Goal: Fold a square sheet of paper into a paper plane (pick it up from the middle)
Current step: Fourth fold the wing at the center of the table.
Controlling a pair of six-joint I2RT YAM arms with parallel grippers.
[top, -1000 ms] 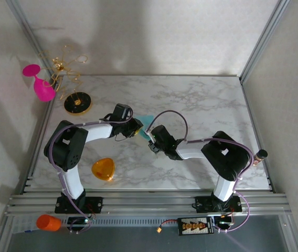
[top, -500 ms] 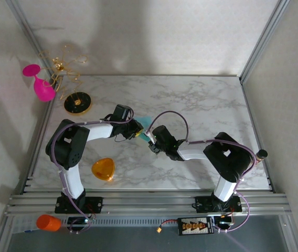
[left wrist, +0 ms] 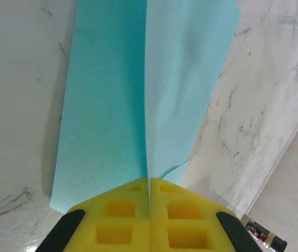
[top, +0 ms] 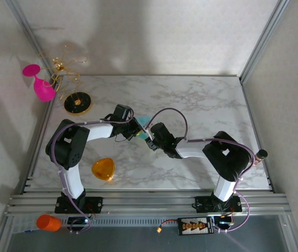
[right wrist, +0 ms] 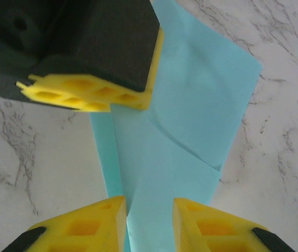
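Observation:
The teal square sheet of paper (top: pixel 146 121) lies mid-table between the two grippers, folded along a centre crease. In the left wrist view the sheet (left wrist: pixel 107 105) stands up at that crease, and my left gripper (left wrist: pixel 149 179) is shut on the raised fold. In the right wrist view the paper (right wrist: pixel 196 110) shows diagonal creases. Its near end runs between the parted fingers of my open right gripper (right wrist: pixel 149 202), and the left gripper's yellow fingers (right wrist: pixel 94 94) pinch it at the far side. From above, the left gripper (top: pixel 138 130) and right gripper (top: pixel 150 137) nearly touch.
An orange rounded-triangle piece (top: pixel 103 169) lies near the left arm's base. A pink glass (top: pixel 40 84) and a gold wire stand on a black disc (top: pixel 77 103) are at the back left. A dark bottle (top: pixel 259 155) sits at the right edge and an orange cup (top: pixel 48 222) below the front rail.
My left gripper's fingers have closed onto the paper's raised crease. The right gripper's fingers have parted, and it has edged up and left toward the left gripper.

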